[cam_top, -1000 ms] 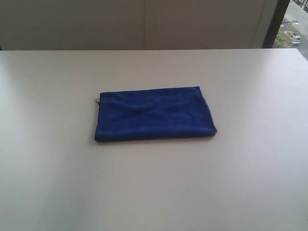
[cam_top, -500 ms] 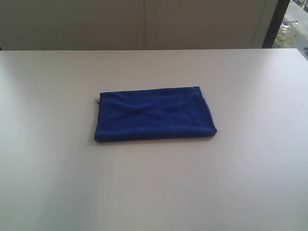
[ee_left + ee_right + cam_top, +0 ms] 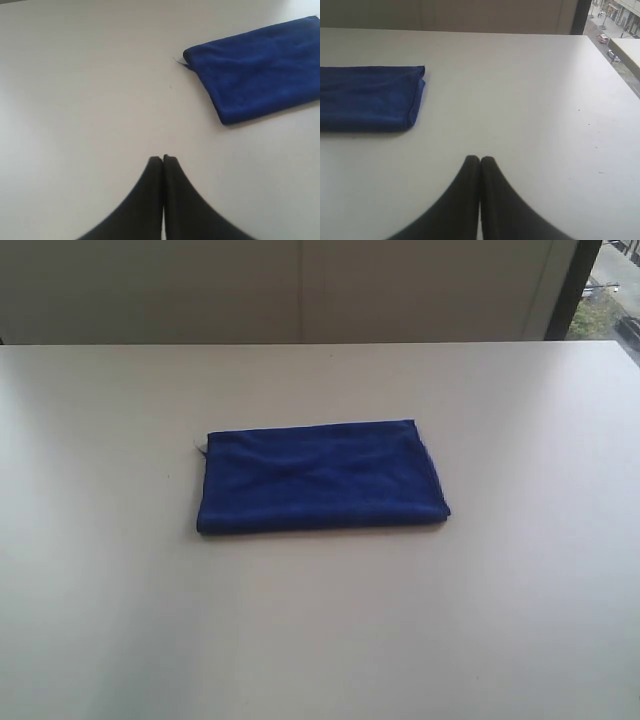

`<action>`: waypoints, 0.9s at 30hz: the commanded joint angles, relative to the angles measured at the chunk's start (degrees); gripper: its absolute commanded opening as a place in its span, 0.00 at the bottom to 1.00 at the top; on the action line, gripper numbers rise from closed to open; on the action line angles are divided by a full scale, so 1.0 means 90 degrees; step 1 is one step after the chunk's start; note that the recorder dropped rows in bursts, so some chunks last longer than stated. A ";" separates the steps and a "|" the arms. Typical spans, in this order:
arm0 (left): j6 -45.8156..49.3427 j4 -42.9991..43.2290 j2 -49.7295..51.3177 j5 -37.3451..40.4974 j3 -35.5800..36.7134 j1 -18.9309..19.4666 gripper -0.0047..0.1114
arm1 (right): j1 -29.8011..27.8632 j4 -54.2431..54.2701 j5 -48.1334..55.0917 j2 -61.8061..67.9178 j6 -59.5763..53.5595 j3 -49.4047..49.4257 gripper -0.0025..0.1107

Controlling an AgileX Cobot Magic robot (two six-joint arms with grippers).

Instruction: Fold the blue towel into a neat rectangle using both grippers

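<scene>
Left gripper and right gripper have jaws pressed together, empty, apart from the towel, which both wrist views cut off. It lies folded mid-table, long axis parallel to the far edge, tag at its far-left corner.

**Asker:** What stands in the way of your left gripper?

**Robot:** Its jaws are pressed together above bare white table. Straight ahead of my tips the surface lies open. The one obstacle is the folded blue towel, flat and low, ahead and inward toward my other arm, well apart from the tips.

**Asker:** And your right gripper?

**Robot:** Its jaws are together too. Open table runs ahead of it and outward to the far edge. The same towel lies ahead and inward, well apart. A wall rises beyond the far edge.
</scene>
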 commanded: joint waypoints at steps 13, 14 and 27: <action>-0.0037 0.0278 -0.3641 0.0395 0.1910 0.0004 0.04 | -0.0011 -0.0002 -0.0089 -0.0025 0.0027 0.0026 0.02; -0.0037 0.0295 -0.3641 0.0381 0.1984 0.0004 0.04 | -0.0011 -0.0002 -0.0089 -0.0025 0.0027 0.0026 0.02; -0.1176 0.1126 -0.3637 -0.0316 0.2587 0.0004 0.04 | -0.0011 -0.0002 -0.0089 -0.0025 0.0027 0.0026 0.02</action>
